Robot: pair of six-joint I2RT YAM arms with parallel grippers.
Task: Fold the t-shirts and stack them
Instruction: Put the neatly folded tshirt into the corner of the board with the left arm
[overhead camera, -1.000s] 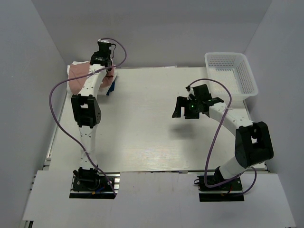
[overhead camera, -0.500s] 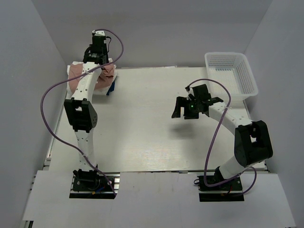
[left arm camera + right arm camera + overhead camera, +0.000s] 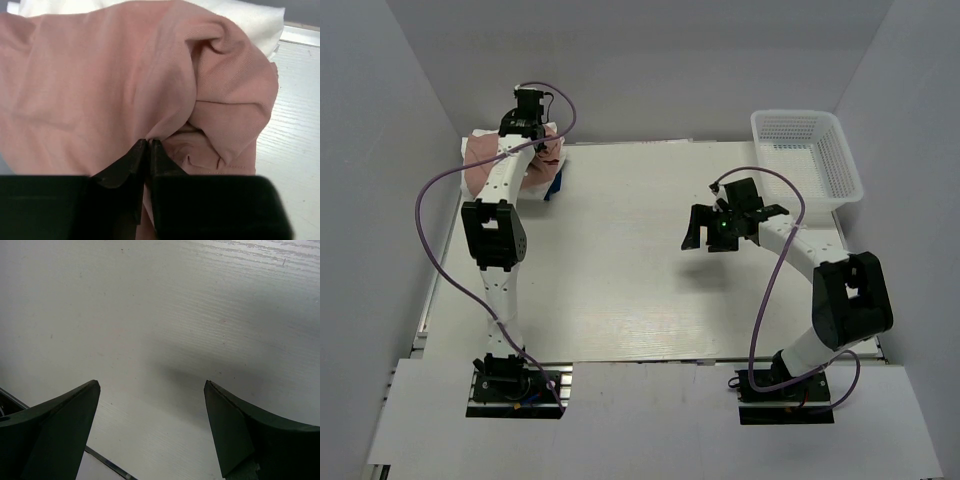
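Note:
A dusty pink t-shirt (image 3: 100, 85) lies crumpled at the table's far left corner (image 3: 482, 166), on top of a white t-shirt (image 3: 250, 20) whose edge shows behind it. My left gripper (image 3: 149, 142) is down on the pile (image 3: 528, 132), jaws pressed together with a raised fold of the pink fabric pinched at their tips. My right gripper (image 3: 151, 384) hovers open over bare table right of centre (image 3: 718, 214), with nothing between its fingers. The pink shirt's print is hidden.
A white plastic mesh basket (image 3: 850, 172) stands at the far right corner. A small blue item (image 3: 557, 183) pokes out beside the shirt pile. Grey walls close in the table on the left, back and right.
My left wrist has shifted left over the pile and its jaws have closed onto a fold of the pink shirt. The right arm has not moved.

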